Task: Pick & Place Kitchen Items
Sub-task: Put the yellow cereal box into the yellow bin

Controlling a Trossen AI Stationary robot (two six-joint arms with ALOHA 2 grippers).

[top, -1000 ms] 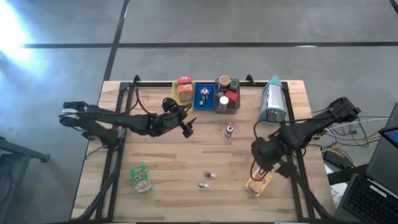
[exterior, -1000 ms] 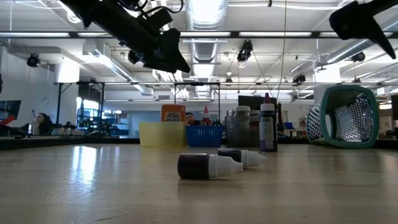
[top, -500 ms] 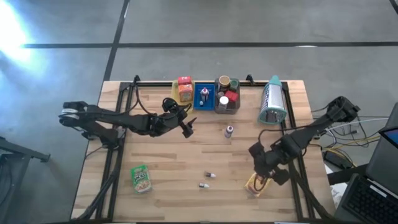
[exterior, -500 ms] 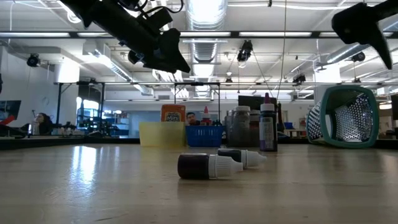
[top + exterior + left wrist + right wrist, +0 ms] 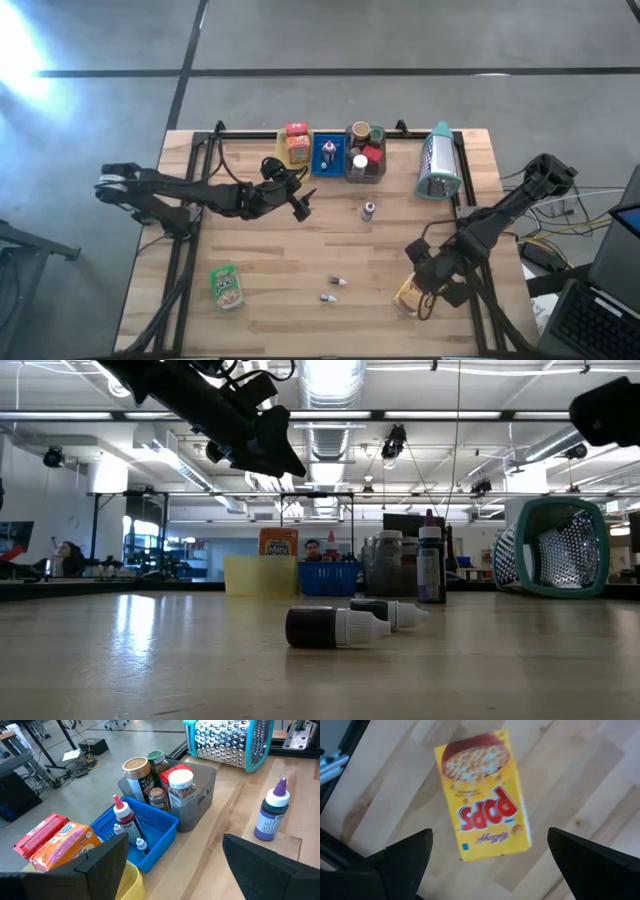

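A yellow cereal box (image 5: 485,810) lies flat on its back near the table's right front (image 5: 410,297). My right gripper (image 5: 490,842) hangs open above it, pointing steeply down with a finger on either side and clear of it (image 5: 424,284). My left gripper (image 5: 301,207) waits open in the air at the middle left, in front of the trays (image 5: 172,865). A slim dark bottle (image 5: 369,211) stands upright mid-table. Two tiny vials (image 5: 335,627) (image 5: 390,612) lie on their sides. A green pouch (image 5: 228,287) lies flat at the front left.
Along the far edge stand a yellow tray (image 5: 295,150) with snack boxes, a blue tray (image 5: 328,155) with small bottles and a grey tray (image 5: 365,155) with jars. A teal-framed grater (image 5: 438,165) lies at the far right. Black frame rails (image 5: 480,290) run beside the cereal box.
My right gripper has swung toward the table's near edge and come down over the yellow cereal box, tipping to point more steeply down. It has stayed open. Nothing on the table has moved.
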